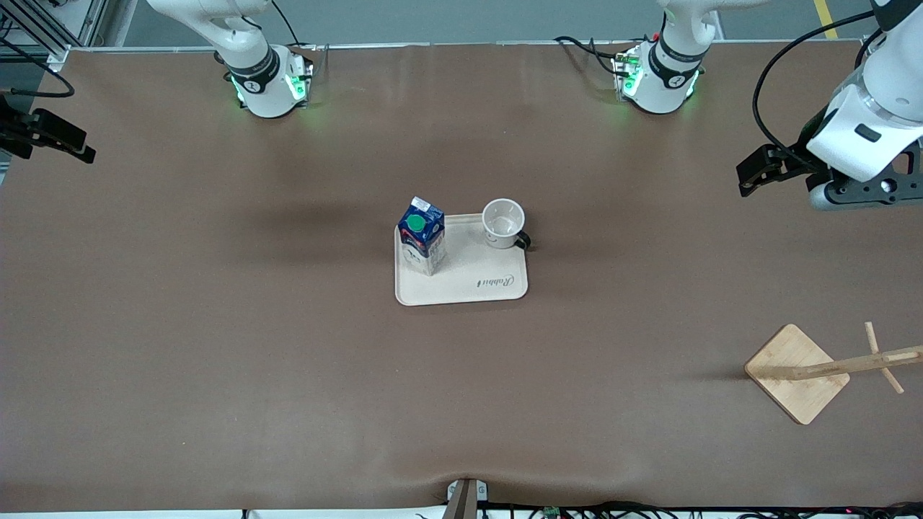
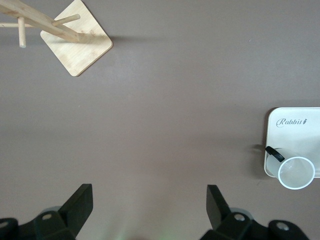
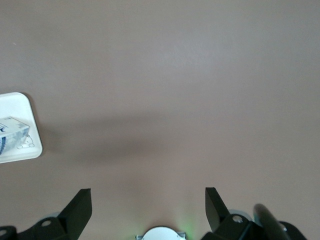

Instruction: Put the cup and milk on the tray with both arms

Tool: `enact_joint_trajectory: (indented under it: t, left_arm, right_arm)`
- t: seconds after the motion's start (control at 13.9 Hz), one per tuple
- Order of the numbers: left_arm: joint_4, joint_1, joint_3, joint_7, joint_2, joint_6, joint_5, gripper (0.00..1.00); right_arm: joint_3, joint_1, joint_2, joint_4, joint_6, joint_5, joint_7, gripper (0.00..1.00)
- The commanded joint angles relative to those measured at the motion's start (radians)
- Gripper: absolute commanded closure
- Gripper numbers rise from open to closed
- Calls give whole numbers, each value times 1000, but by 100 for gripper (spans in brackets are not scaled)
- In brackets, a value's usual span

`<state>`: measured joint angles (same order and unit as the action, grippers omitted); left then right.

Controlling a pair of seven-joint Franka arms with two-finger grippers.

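The beige tray (image 1: 472, 277) lies in the middle of the table. The dark blue milk (image 1: 422, 232) stands upright on it at the right arm's end. The white cup (image 1: 502, 222) stands upright on the tray's corner toward the left arm's end, farther from the front camera, with its black handle over the tray's edge. My left gripper (image 1: 753, 175) is open and empty, raised over the table's left-arm end. My right gripper (image 1: 68, 140) is open and empty over the right-arm end. The left wrist view shows the gripper (image 2: 150, 200), tray (image 2: 295, 140) and cup (image 2: 296, 173). The right wrist view shows the gripper (image 3: 148, 200), tray (image 3: 15, 102) and milk (image 3: 11, 134).
A wooden stand with a square base (image 1: 797, 373) and a pegged pole sits toward the left arm's end, nearer the front camera than the tray; it also shows in the left wrist view (image 2: 76, 44). The arm bases (image 1: 270, 83) (image 1: 660, 79) stand along the table's edge.
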<state>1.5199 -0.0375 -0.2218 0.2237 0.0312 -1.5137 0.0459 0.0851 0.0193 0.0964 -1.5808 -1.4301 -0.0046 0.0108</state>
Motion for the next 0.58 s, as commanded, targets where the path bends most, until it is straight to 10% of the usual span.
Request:
enact_joint_trajectory:
  t: [0.0, 0.5]
  left_arm:
    - [-26, -5, -8, -12, 4, 18, 0, 0]
    - [-29, -4, -7, -15, 29, -66, 3, 0]
  right_arm:
    - [8, 25, -23, 73, 8, 1, 0, 0]
    - [10, 16, -21, 68, 16, 12, -105, 0]
